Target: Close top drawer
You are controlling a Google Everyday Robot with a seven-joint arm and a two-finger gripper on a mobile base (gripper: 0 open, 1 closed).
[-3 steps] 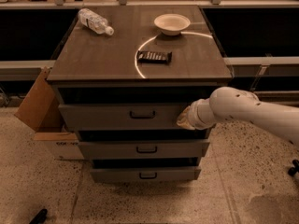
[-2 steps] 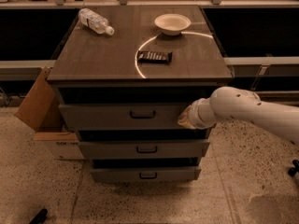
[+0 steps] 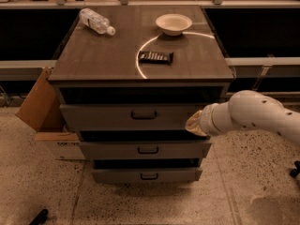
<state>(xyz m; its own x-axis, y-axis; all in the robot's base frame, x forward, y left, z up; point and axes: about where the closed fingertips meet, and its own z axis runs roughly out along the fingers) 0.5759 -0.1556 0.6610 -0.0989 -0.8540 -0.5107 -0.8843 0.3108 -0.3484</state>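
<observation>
The top drawer (image 3: 108,117) is a wide grey metal front with a small dark loop handle (image 3: 144,116) at its centre. It stands out from the cabinet, with a dark gap above it under the wooden top (image 3: 108,55). My white arm (image 3: 255,116) reaches in from the right. My gripper (image 3: 193,124) is at the right end of the top drawer's front, touching or very close to it.
Two shorter grey drawer fronts (image 3: 145,150) (image 3: 146,175) sit below. On the top lie a plastic bottle (image 3: 96,21), a white bowl (image 3: 173,23) and a dark snack bar (image 3: 156,57). An open cardboard box (image 3: 40,109) stands at the cabinet's left.
</observation>
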